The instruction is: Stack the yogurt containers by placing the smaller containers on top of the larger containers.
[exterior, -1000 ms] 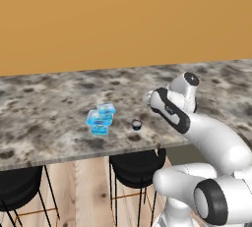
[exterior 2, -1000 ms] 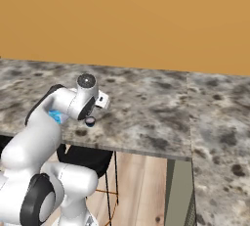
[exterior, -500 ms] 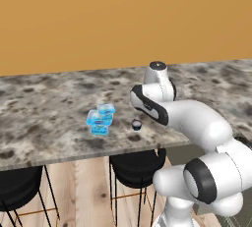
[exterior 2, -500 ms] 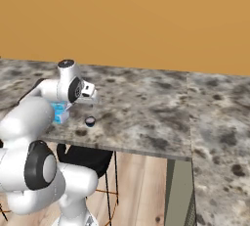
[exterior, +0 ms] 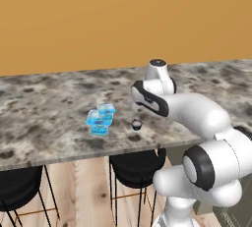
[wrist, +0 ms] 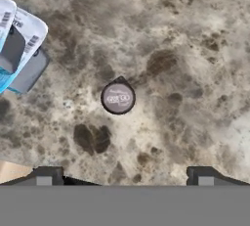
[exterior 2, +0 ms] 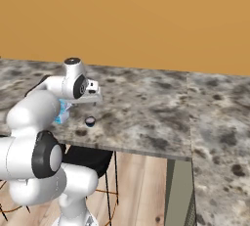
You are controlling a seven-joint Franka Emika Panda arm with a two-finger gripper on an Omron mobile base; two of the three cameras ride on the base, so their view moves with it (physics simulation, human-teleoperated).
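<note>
Gripper hangs above the granite counter, jaws spread fully wide and holding nothing; the fingertips sit at the bottom corners of the hand view, straddling the tiny dark round cup at frame centre, so the hand looks lined up to descend on that cup first. Count: three yogurt containers. Two matching light-blue tubs of about the same size stand touching or nearly so at left of centre in the left base view, one behind the other; neither is stacked yet. The dark cup stands apart, just right of them. Two black stools visible under the counter edge.
</note>
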